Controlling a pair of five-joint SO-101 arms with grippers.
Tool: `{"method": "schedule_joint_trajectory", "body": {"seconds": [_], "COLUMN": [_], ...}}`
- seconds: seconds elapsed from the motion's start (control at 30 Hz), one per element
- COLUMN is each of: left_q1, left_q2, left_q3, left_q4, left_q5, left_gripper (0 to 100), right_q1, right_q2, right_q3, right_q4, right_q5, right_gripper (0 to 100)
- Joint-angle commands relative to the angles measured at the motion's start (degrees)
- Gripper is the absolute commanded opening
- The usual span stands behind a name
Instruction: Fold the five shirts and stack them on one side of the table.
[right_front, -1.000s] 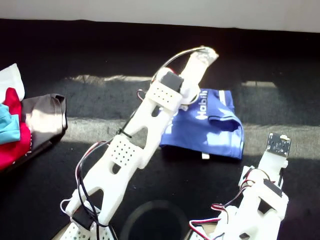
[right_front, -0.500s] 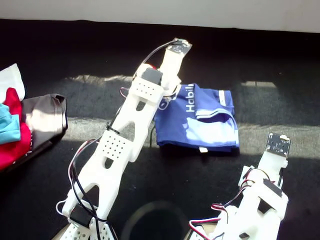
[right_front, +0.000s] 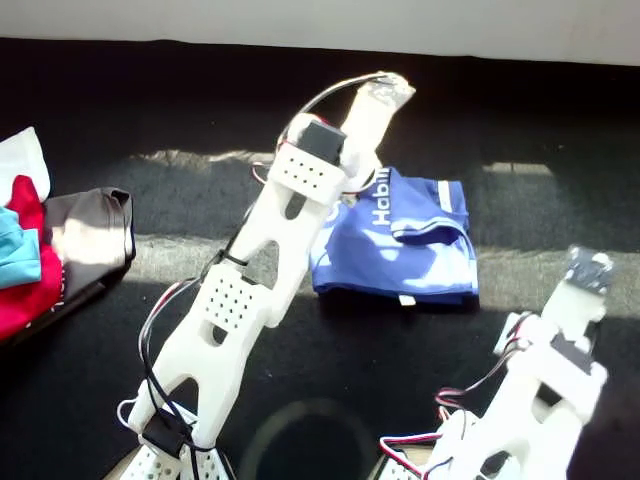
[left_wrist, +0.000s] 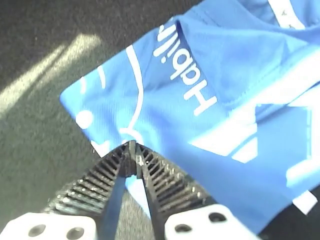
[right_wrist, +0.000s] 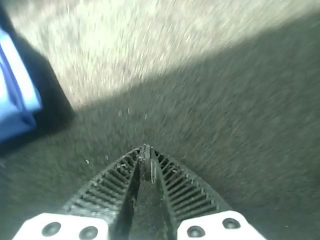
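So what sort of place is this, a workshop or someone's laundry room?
Probably a robot test bench, not a laundry room: a white left arm and right arm at a dark table, a folded blue shirt on it, and a pile of other shirts at its edge.

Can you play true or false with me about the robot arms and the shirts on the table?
1. The blue shirt lies on the black table. True.
2. The right gripper holds the blue shirt. False: it is shut on nothing, above a bare part of the table.
3. The left gripper is wide open. False: it is shut, right at the blue shirt's edge.
4. The blue shirt has white letters on it. True.
5. A pile of clothes sits at the left side of the high view. True.
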Motion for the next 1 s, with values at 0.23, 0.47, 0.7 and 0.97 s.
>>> {"method": "schedule_joint_trajectory", "body": {"seconds": [0.23, 0.47, 0.7, 0.97], "left_q1": [0.13, -2.95, -15.25, -26.24], "left_q2": [-20.70, -48.22, -61.05, -63.87], "left_q3": [16.66, 45.85, 78.55, 110.46], "left_q4": [5.71, 5.63, -2.29, -24.26], "left_q5": [4.13, 4.13, 4.13, -2.64], "left_gripper": [1, 1, 1, 1], "right_q1": [-18.68, -30.81, -37.58, -44.97], "right_q2": [-0.13, 2.42, 24.48, 44.44], "right_q3": [-23.78, -24.40, -35.47, -47.08], "right_q4": [11.82, 11.30, 10.86, 15.16], "right_q5": [-2.55, -6.15, -6.24, -6.24], "right_gripper": [0.6, 0.6, 0.6, 0.6]}}
